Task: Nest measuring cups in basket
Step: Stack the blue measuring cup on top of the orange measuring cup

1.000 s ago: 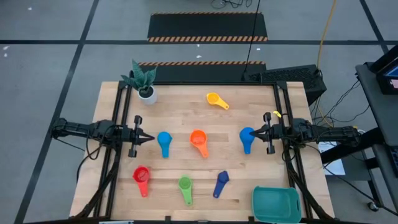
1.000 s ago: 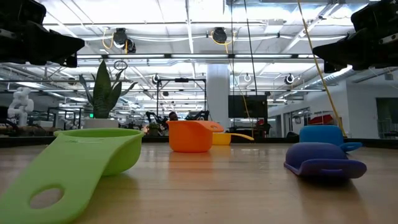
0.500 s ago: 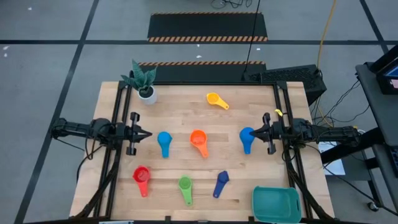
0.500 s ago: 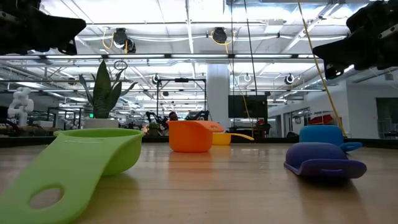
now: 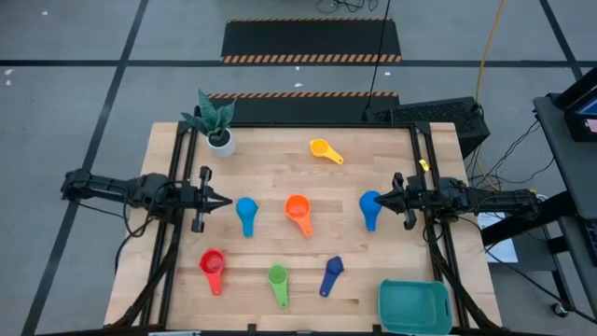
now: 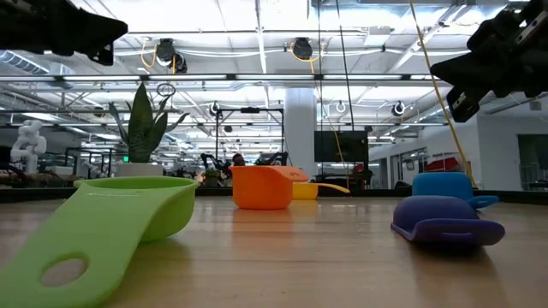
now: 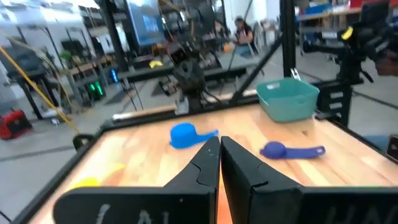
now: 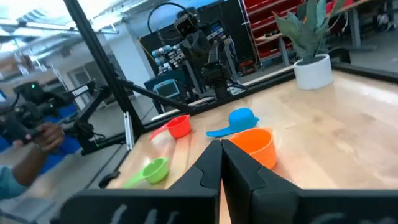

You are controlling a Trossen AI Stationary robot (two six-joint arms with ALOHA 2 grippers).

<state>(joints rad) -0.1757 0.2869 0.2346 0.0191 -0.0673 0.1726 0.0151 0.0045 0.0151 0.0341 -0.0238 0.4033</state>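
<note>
Plastic measuring cups [image 5: 298, 214] lie scattered well apart from the empty basket [image 5: 414, 306]; light, stiff, slick, best pinched at a handle; left gripper [image 5: 222, 201] and right gripper [image 5: 385, 198] clenched, empty

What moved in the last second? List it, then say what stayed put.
The left arm rose slightly, its shut tool barely shifting sideways. In the low view the right arm rolled its wrist; its shut tool stayed beside the light blue plastic measuring cup. Nothing was grasped or released. All seven cups and the teal-green rectangular plastic basket lie unmoved.
</note>
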